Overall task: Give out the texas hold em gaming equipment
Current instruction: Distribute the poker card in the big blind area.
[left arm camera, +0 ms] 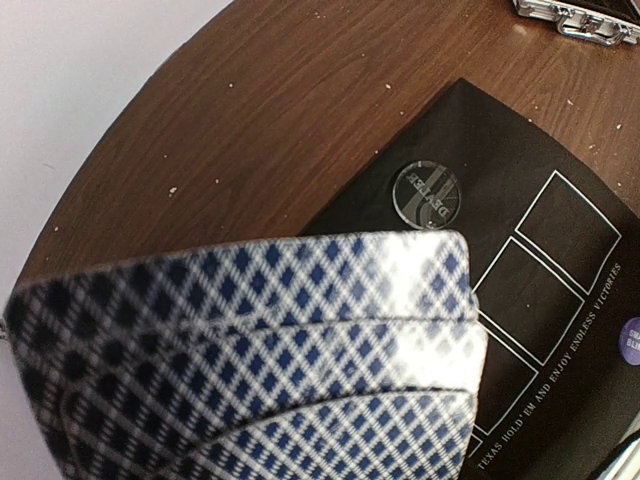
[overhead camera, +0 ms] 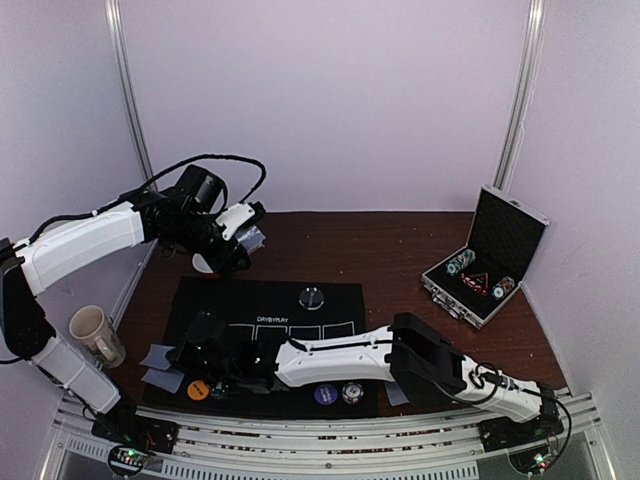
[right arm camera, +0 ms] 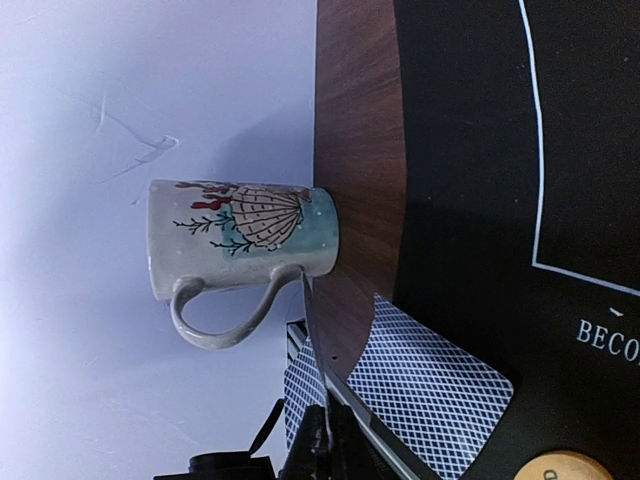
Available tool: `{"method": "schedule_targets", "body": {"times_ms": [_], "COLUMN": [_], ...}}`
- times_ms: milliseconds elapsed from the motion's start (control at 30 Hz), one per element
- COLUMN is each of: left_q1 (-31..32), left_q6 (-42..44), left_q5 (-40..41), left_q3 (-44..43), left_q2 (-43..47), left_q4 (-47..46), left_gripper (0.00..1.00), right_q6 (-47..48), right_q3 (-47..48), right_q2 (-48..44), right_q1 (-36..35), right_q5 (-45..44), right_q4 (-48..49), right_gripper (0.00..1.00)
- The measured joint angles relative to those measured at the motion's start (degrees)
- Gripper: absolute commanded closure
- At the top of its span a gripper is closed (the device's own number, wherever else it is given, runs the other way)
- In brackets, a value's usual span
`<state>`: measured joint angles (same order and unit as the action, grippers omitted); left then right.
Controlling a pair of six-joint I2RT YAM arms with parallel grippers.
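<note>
Above: the left tool [overhead camera: 245, 232] clamps a fan of blue-checked playing cards [overhead camera: 253, 241] over the brown wooden table [overhead camera: 400, 250], far left. The right tool [overhead camera: 197, 355], pinched closed, is at the near-left corner of the black felt mat [overhead camera: 205, 300]. Left wrist: a small clear round disc [left arm camera: 426, 194] lies on the mat past the fan. Right wrist: one face-down card [right arm camera: 430, 395] overlaps the mat's edge.

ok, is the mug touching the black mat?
Apart. The right wrist view shows a strip of wood table between the mug and the black mat; the top view agrees.
</note>
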<state>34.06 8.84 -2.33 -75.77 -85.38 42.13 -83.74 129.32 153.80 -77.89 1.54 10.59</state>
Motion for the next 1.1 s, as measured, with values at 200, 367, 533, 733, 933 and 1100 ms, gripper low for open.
{"method": "schedule_targets", "body": {"times_ms": [200,367,533,733,933,1100], "left_q1": [0.0,0.0,0.0,0.0,0.0,0.0], "left_q6": [0.0,0.02,0.04,0.02,0.02,0.02], "left_q5": [0.0,0.0,0.02,0.02,0.02,0.0], "left_q3": [0.0,0.0,0.0,0.0,0.0,0.0], "left_q2": [0.0,0.0,0.0,0.0,0.0,0.0], "left_q4": [0.02,0.02,0.0,0.0,0.0,0.0], "left_gripper": [0.52,0.52,0.52,0.52,0.52,0.52], "right_q6": [-0.28,-0.33,-0.63,-0.79,-0.66,-0.07], "right_q3": [0.68,2.1,2.45,2.45,2.45,2.47], "right_q2": [0.26,0.94,1.31,1.46,1.57,1.57], "right_q1": [-0.31,-0.68,-1.14,-1.27,-1.27,-1.38], "right_q5": [0.26,0.68,0.87,0.87,0.87,0.42], "right_q4": [-1.68,-2.56,-3.28,-3.72,-4.11,-4.87], "right_gripper": [0.99,0.98,0.94,0.81,0.67,0.49]}}
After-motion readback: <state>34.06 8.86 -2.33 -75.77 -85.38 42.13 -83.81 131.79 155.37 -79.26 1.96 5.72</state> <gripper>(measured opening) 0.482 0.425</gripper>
